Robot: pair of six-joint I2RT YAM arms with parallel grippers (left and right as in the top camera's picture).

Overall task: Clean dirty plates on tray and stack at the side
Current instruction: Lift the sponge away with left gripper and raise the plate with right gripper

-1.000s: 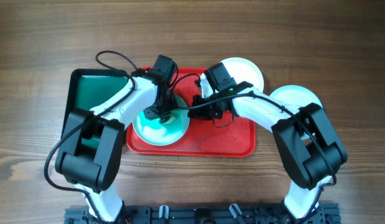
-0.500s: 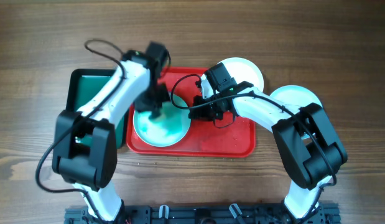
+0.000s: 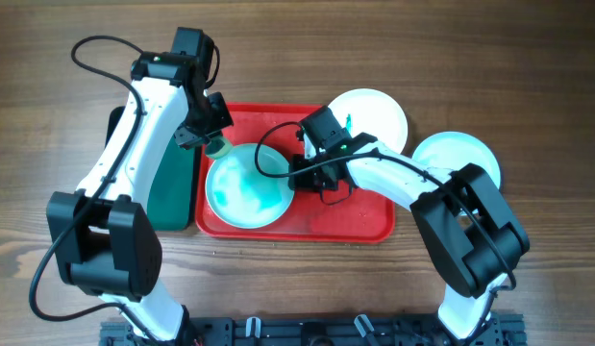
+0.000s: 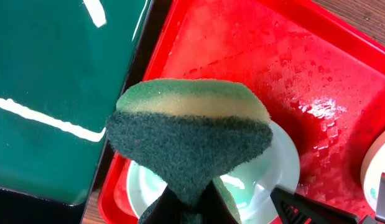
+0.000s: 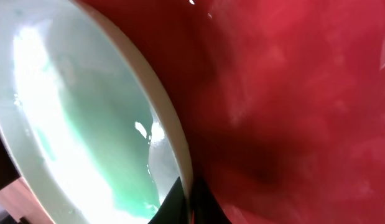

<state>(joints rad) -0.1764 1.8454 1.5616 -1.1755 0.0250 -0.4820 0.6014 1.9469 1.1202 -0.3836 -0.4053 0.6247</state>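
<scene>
Plates: three in all, and only one lies inside the red tray [image 3: 355, 216].

- Far left: dark green tray [image 3: 172, 197], just beside the red one.
- Left gripper [image 4: 187, 206] is clamped on a sponge [image 4: 189, 134], held above the red tray's rear-left corner, off the plate.
- Tray, left half: smeared plate [image 3: 241, 187], with green film across its bowl.
- Right gripper [image 5: 181, 200] is pinched together on that plate's right rim.
- Further right: second plate [image 3: 379, 111] overlaps the tray's rear rim. Third plate [image 3: 460, 154] sits on the tabletop [image 3: 528, 77]. The two are apart, not stacked.

Risk: the film looks wet, so a thin pinch on the rim could slip if the plate is lifted or tipped. Stacking it as it is would carry residue onto a cleaner plate.

Views: only the overhead shows both spare plates. The left wrist alone shows the sponge's yellow layer and dark scouring face. Both wrists show the right fingers on the rim and glare on the wet bowl. Whether that rim is raised off the tray, I cannot tell.
</scene>
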